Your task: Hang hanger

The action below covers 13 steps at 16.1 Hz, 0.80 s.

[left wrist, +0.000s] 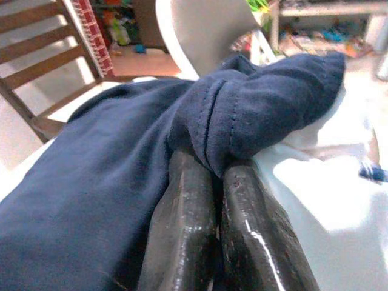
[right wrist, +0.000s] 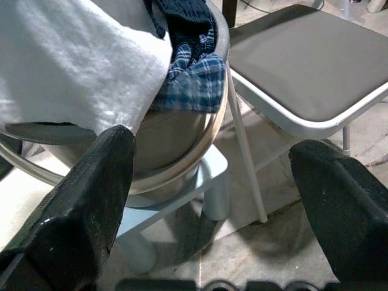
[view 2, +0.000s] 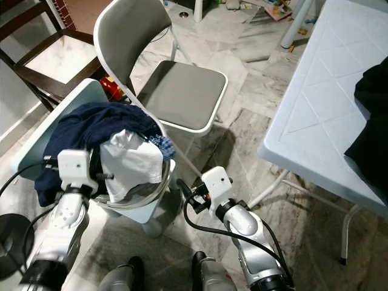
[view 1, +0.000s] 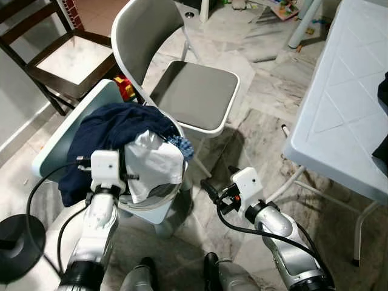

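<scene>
A steel basin (view 1: 159, 195) heaped with laundry sits on a pale blue plastic seat (view 1: 63, 136). A navy garment (view 1: 115, 128) lies on top, beside a white cloth (view 1: 154, 160) and a plaid piece (right wrist: 191, 82). My left gripper (left wrist: 215, 167) is at the basin's near left rim, its fingers (left wrist: 182, 206) pressed together with a fold of the navy garment (left wrist: 242, 115) pinched at their tips. My right gripper (view 1: 219, 180) hangs low to the right of the basin, open and holding nothing, its fingers (right wrist: 91, 200) spread wide toward the basin's side. I can make out no hanger.
A grey folding chair (view 1: 194, 91) stands just behind the basin. On the right is a white plastic table (view 1: 345, 109) with a dark garment (view 2: 373, 115) on it. A wooden chair (view 1: 57, 57) is at the far left, a black round base (view 1: 18, 239) at the near left floor.
</scene>
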### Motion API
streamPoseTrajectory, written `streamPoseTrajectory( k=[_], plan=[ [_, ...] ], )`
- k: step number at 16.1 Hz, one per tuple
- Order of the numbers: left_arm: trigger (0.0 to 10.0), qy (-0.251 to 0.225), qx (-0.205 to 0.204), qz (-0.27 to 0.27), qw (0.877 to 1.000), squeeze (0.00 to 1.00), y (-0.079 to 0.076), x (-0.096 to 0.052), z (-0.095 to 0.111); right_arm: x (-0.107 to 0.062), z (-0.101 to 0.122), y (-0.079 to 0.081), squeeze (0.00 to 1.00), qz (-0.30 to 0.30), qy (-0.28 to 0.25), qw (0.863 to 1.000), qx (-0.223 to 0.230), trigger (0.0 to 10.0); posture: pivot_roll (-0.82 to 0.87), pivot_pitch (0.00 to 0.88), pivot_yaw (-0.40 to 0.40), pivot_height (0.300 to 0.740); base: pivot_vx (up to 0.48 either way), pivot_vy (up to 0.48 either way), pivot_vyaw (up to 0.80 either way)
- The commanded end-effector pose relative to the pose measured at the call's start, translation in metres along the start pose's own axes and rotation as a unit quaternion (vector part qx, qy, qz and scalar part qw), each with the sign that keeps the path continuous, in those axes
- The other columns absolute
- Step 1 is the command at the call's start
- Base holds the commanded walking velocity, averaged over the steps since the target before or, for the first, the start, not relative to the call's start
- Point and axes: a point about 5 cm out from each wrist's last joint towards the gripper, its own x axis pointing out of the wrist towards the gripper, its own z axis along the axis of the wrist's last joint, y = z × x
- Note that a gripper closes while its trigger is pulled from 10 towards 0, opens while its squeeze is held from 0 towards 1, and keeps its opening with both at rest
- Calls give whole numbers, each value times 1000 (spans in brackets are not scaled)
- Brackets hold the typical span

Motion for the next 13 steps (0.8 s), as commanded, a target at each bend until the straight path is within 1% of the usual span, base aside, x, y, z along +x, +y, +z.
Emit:
streamPoseTrajectory(
  k=[1, 2, 3, 4, 5, 6, 7, 8, 9, 10, 11, 12, 13],
  plan=[
    [0, 19, 22, -37, 999, 0, -11, -12, -7, -2, -7, 4, 0, 7, 10, 1000, 3, 10000, 6, 272, -35, 740, 0, 0, 0],
    [0, 24, 21, -44, 999, 0, -14, -18, -10, -1, -7, 4, 0, 8, 9, 1000, 3, 10000, 6, 272, -35, 740, 0, 0, 0],
    [0, 47, 33, -59, 997, 0, -18, -25, -18, 0, -6, 4, 0, 9, 9, 1000, 3, 10000, 6, 272, -34, 740, 0, 0, 0],
    [0, 93, 38, -70, 992, 0, -23, -37, -31, 1, -6, 4, 0, 9, 9, 1000, 3, 10000, 6, 271, -32, 740, 0, 0, 0],
    [0, 135, 54, -88, 985, 0, -26, -45, -43, 1, -7, 4, 0, 8, 11, 1000, 2, 10000, 8, 271, -31, 740, 0, 0, 0],
    [0, 163, 66, -97, 980, 0, -27, -51, -51, 0, -8, 4, 0, 8, 12, 1000, 2, 10000, 7, 271, -33, 740, 0, 0, 0],
    [1451, 183, 71, -90, 976, 0, -25, -56, -57, 0, -8, 4, 0, 9, 13, 1000, 1, 10000, 4, 271, -33, 740, 0, 0, 0],
    [5490, 189, 93, -101, 972, 0, -23, -60, -60, 0, -8, 4, 0, 8, 13, 1000, 1, 10000, 6, 271, -32, 740, 0, 0, 0],
    [10000, 181, 105, -108, 972, 0, -23, -59, -58, 0, -9, 4, 0, 8, 14, 1000, 0, 10000, 6, 271, -32, 740, 0, 0, 0],
    [10000, 160, 130, -113, 972, 741, -21, -56, -53, 0, -9, 3, 0, 7, 15, 1000, 0, 10000, 7, 271, -33, 740, 0, 0, 0],
    [10000, 137, 167, -111, 970, 1000, -16, -53, -46, 1, -9, 3, 0, 6, 15, 1000, -1, 10000, 8, 271, -32, 740, 0, 0, 0],
    [10000, 122, 209, -122, 963, 1000, -14, -50, -43, 1, -8, 3, 0, 7, 14, 1000, -1, 10000, 10, 270, -31, 740, 0, 0, 0],
    [10000, 113, 225, -124, 960, 1000, -13, -49, -41, 1, -8, 3, 0, 6, 14, 1000, -1, 10000, 10, 270, -31, 740, 0, 0, 0]
  ],
)
